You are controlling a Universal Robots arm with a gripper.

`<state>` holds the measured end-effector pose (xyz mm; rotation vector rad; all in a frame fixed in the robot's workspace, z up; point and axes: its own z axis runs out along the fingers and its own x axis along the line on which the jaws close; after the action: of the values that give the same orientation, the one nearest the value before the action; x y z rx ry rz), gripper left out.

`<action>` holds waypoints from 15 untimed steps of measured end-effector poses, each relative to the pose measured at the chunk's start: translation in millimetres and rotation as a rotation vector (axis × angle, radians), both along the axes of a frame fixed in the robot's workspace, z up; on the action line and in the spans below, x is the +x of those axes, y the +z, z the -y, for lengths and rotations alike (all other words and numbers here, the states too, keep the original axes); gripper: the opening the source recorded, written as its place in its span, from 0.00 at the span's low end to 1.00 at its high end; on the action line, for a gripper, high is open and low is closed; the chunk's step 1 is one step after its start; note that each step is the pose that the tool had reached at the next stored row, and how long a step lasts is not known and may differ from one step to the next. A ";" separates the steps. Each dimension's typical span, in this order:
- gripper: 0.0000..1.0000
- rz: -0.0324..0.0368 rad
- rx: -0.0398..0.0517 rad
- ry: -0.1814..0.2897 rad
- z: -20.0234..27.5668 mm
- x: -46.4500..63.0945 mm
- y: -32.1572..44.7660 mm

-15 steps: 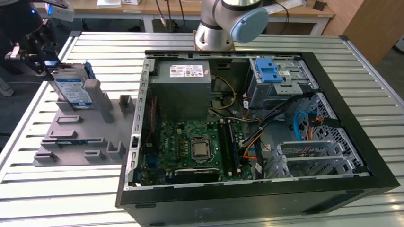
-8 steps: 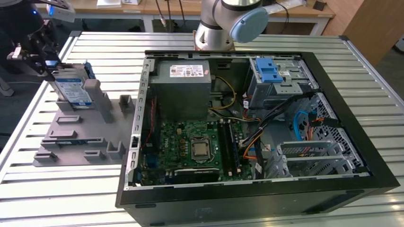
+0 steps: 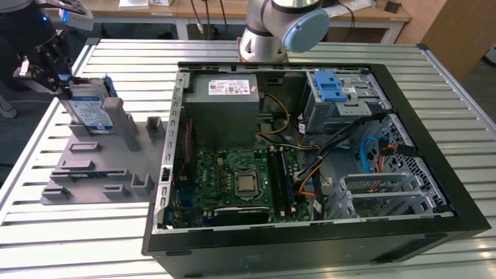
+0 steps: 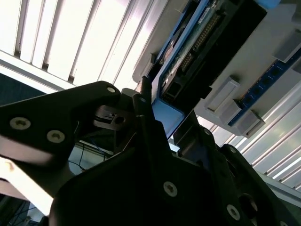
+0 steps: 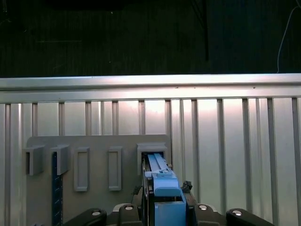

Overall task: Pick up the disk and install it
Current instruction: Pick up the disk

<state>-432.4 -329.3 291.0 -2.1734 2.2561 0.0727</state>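
At the near side of the table (image 3: pixel 78 232), an open computer case (image 3: pixel 310 247) is seen lying flat. A green board (image 3: pixel 232 174) is seen inside it. Deeper in the case, a grey box (image 3: pixel 225 107) with a white sticker and a silver cage (image 3: pixel 341 96) with a blue latch are seen.

On the exterior view's left, just beside the case, a grey holder (image 3: pixel 101 174) with many slots is laid on the table. At the far end of the holder, the disk (image 3: pixel 87 110) is stood upright in a slot, with its label turned to the camera. Its top part is pinched by the gripper (image 3: pixel 60 80). In the first wrist view, the blue edge of the disk is seen between the two dark fingers (image 5: pixel 189 200), which are pressed on both sides of it. The bottom of the disk is seated in the slot.

Farthest back, the foot of the arm (image 3: pixel 268 29) is seen behind the case.
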 end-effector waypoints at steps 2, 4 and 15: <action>0.42 -0.0003 -0.0003 0.000 0.0 0.0 -0.2; 0.42 0.0000 -0.0008 0.000 0.1 0.0 -0.4; 0.36 0.0012 -0.0245 0.000 1.0 0.0 -0.4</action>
<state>-432.4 -330.3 290.6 -2.1850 2.2681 0.0439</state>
